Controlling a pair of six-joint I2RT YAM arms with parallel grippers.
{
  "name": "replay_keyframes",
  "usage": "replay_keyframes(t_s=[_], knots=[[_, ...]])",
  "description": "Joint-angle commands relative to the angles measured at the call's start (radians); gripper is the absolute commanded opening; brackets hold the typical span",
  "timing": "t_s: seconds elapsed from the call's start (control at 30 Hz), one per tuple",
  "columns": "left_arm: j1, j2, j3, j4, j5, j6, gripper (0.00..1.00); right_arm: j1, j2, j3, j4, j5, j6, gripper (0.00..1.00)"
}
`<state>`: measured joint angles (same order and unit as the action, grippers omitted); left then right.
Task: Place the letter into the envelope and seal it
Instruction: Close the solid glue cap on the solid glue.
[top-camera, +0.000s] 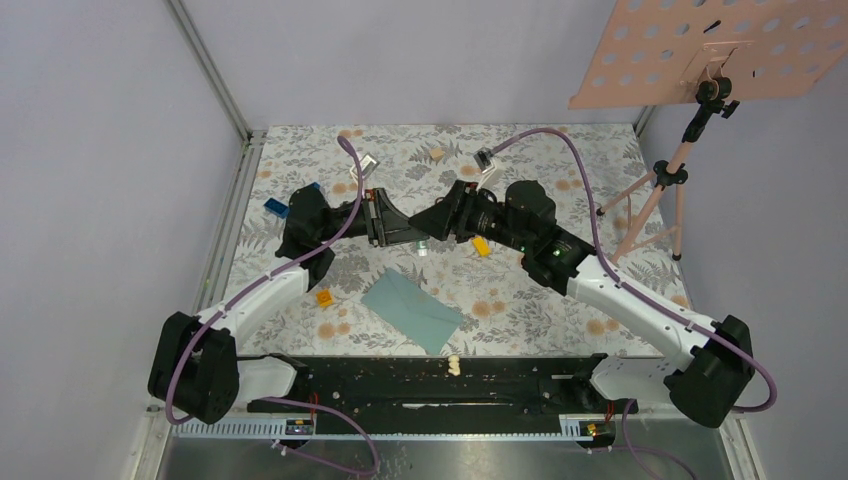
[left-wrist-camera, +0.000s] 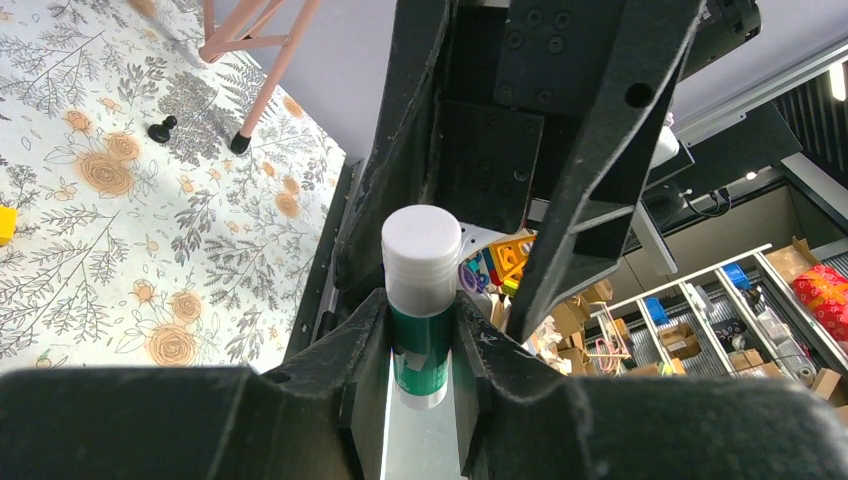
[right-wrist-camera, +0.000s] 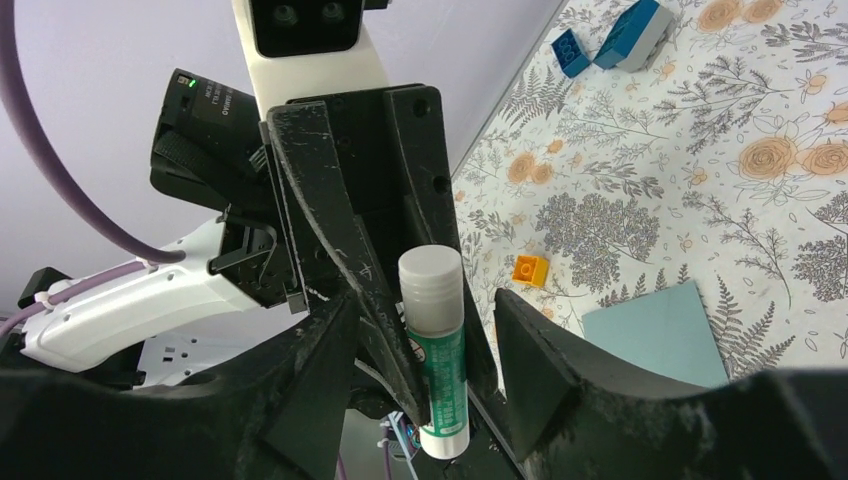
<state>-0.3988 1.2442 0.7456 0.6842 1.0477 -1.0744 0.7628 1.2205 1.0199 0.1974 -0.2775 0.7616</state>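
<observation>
The teal envelope lies flat on the flowered table, in front of both grippers; a corner of it shows in the right wrist view. The letter is not in view. My left gripper is shut on a green glue stick with a white cap and holds it above the table. My right gripper faces it tip to tip. Its fingers stand apart on either side of the glue stick without touching it.
Small yellow blocks and blue blocks lie around on the table. An orange block lies near the envelope. A pink perforated board on a tripod stands at the back right.
</observation>
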Motion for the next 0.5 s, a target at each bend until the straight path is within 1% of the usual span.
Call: replay_keyframes(t_s=[0.0, 0.13, 0.23, 0.3, 0.4, 0.47], knots=[[0.003, -0.031, 0.04, 0.055, 0.023, 0.005, 0.0, -0.007, -0.001, 0.044, 0.03, -0.029, 0.005, 0.57], [0.003, -0.034, 0.037, 0.056, 0.027, 0.005, 0.0, -0.014, -0.011, 0.027, 0.049, -0.012, 0.016, 0.52], [0.003, -0.034, 0.035, 0.056, 0.03, 0.005, 0.0, -0.016, -0.009, 0.022, 0.061, -0.017, 0.021, 0.45], [0.003, -0.037, 0.032, 0.056, 0.035, 0.006, 0.0, -0.018, 0.001, 0.026, 0.065, -0.031, 0.026, 0.4], [0.003, -0.038, 0.03, 0.054, 0.032, 0.011, 0.0, -0.019, 0.019, 0.034, 0.078, -0.064, 0.033, 0.27], [0.003, -0.042, 0.029, 0.055, 0.033, 0.013, 0.0, -0.018, 0.027, 0.037, 0.084, -0.086, 0.036, 0.21]])
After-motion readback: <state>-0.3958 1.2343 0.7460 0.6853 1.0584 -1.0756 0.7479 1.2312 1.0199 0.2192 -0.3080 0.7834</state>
